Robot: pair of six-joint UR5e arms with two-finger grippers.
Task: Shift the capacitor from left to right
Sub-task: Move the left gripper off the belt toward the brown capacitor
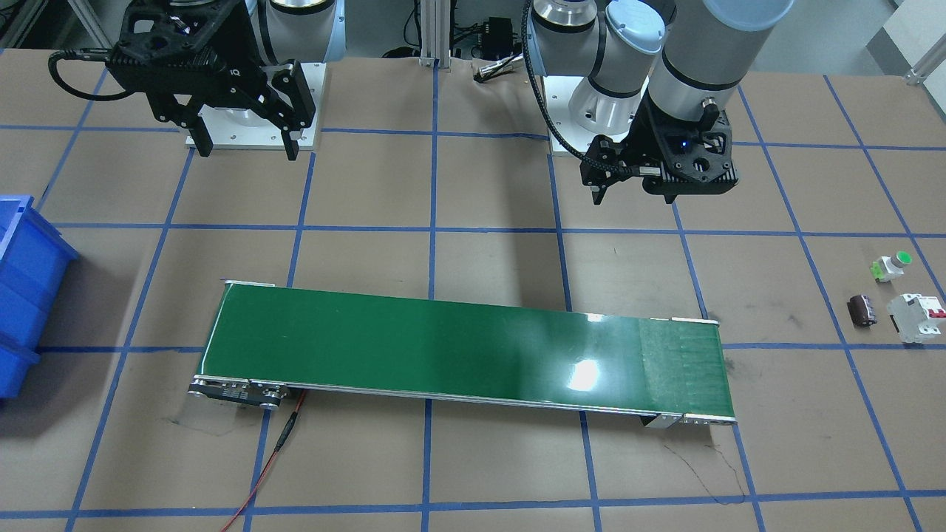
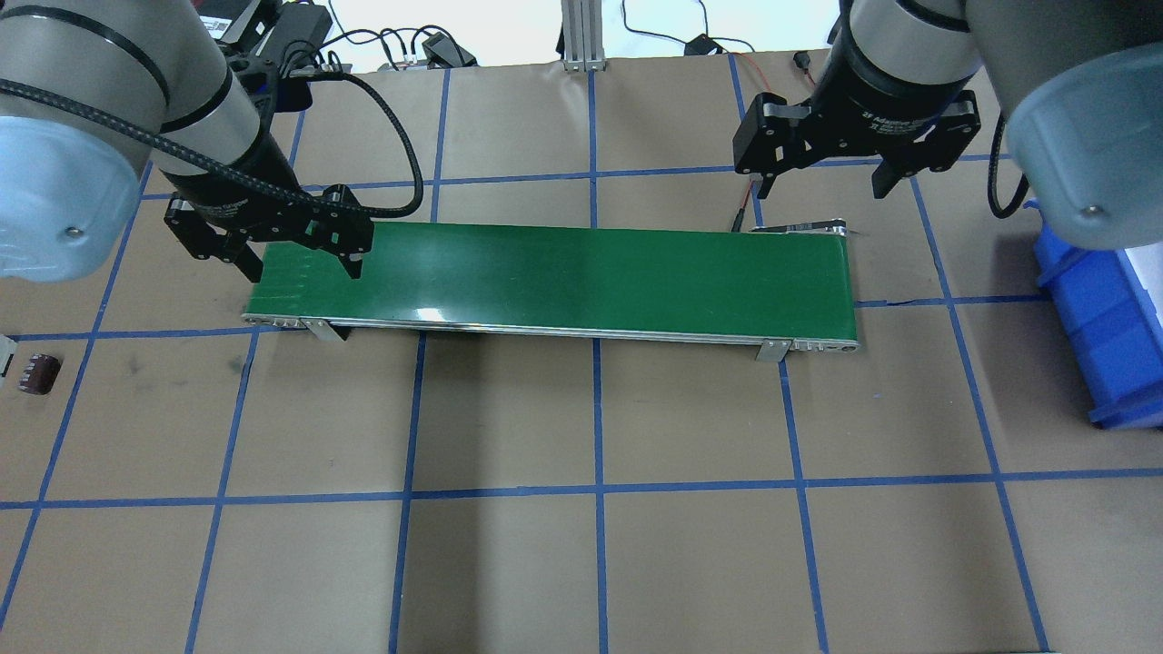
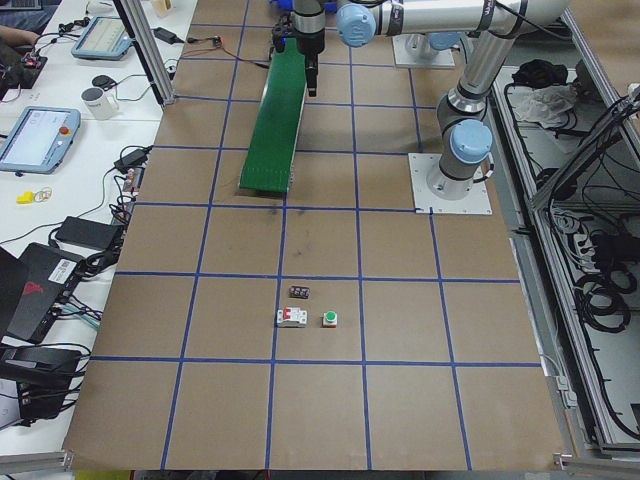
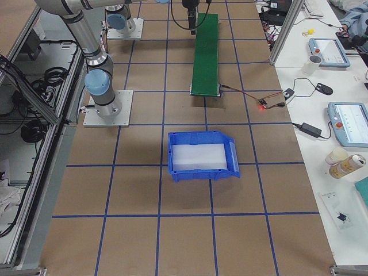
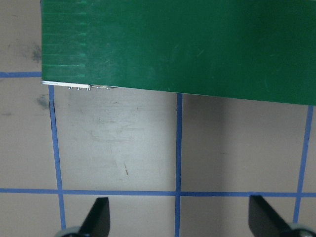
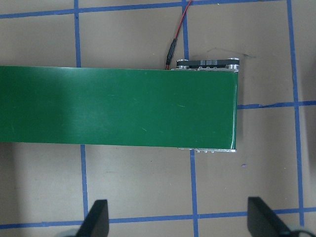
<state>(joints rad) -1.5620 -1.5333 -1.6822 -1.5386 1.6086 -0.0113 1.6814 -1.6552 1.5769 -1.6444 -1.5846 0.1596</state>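
The capacitor [image 1: 862,310], a small dark maroon cylinder, lies on its side on the brown table at the robot's far left. It also shows in the overhead view [image 2: 39,373] and the exterior left view [image 3: 299,292]. My left gripper [image 2: 300,263] is open and empty, and hangs over the table beside the left end of the green conveyor belt [image 2: 563,277], well away from the capacitor. The left wrist view shows its fingertips [image 5: 98,217] spread over bare table. My right gripper [image 2: 822,186] is open and empty above the table beside the belt's right end, and it also shows in the front-facing view [image 1: 247,146].
A white circuit breaker [image 1: 916,316] with red switches and a green-capped push button [image 1: 890,266] sit beside the capacitor. A blue bin [image 2: 1099,318] stands at the table's right end. A red wire [image 1: 284,436] leaves the belt's right end.
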